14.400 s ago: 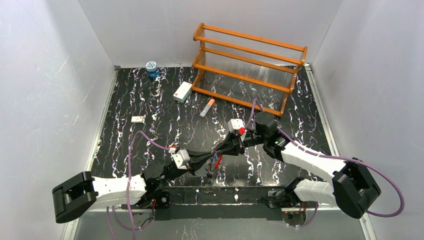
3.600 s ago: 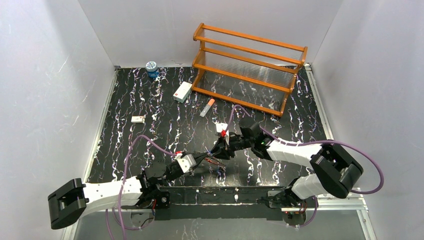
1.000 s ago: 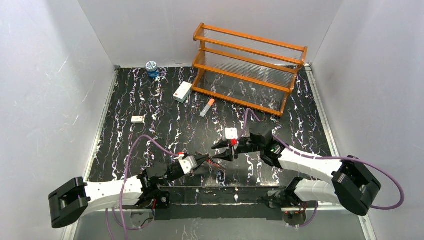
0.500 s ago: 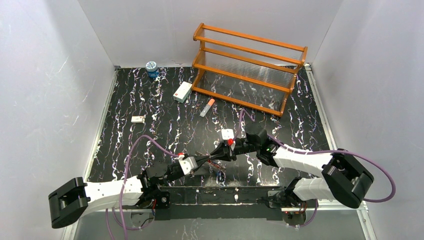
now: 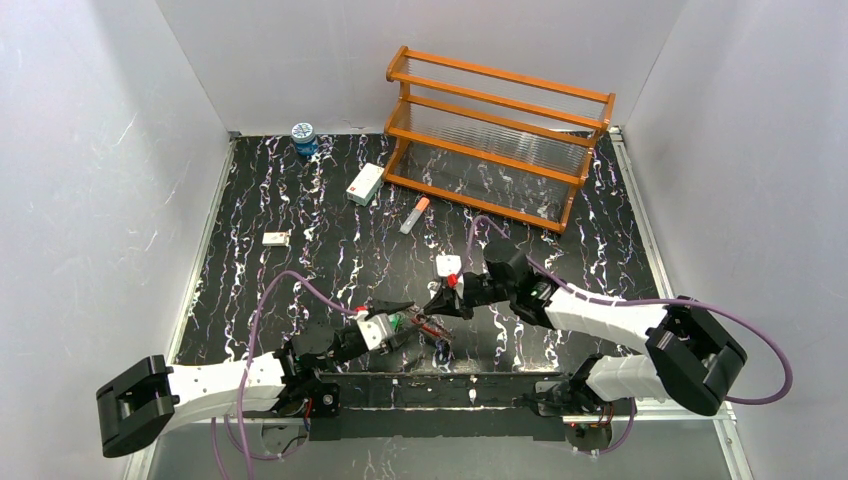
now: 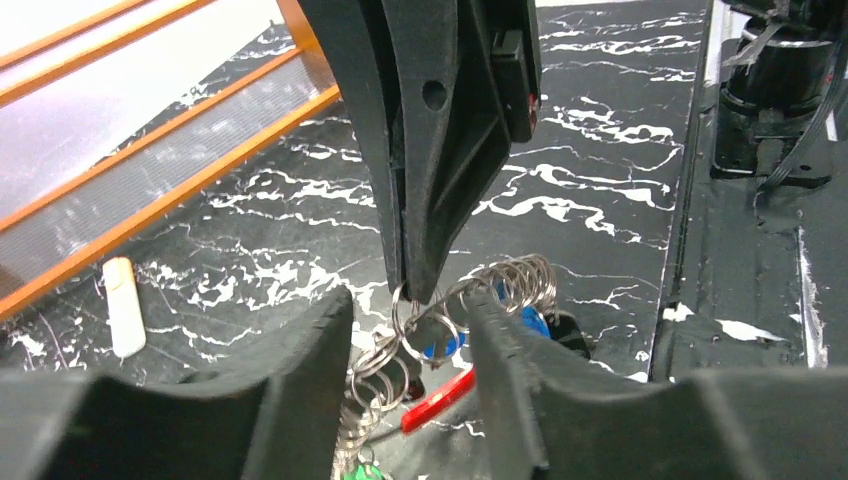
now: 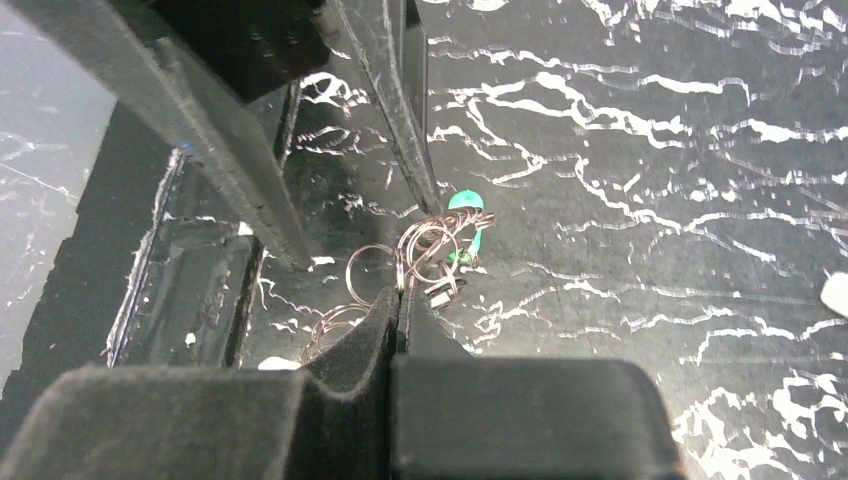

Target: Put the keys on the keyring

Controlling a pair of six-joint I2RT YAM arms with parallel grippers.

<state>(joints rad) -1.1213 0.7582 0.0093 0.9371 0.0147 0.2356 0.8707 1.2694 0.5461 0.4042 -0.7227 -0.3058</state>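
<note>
From eight o'clock the left claw [image 6: 410, 305] reaches in low, its fingers [image 6: 290, 370] spread apart. In the gap sit the keys [image 6: 440, 345] (green and blue heads, tangled in wire rings) near the table's [image 5: 300, 200] six o'clock edge, a red-handled piece just beside them. From three o'clock the right claw [image 7: 400, 297] points in, pinched tight on one small wire ring [image 6: 400, 322].

- No word, brand or number is legible in any view.
- The white box [image 5: 365, 184] on the desk [image 5: 300, 262] bears a red mark, too small to read.
</note>
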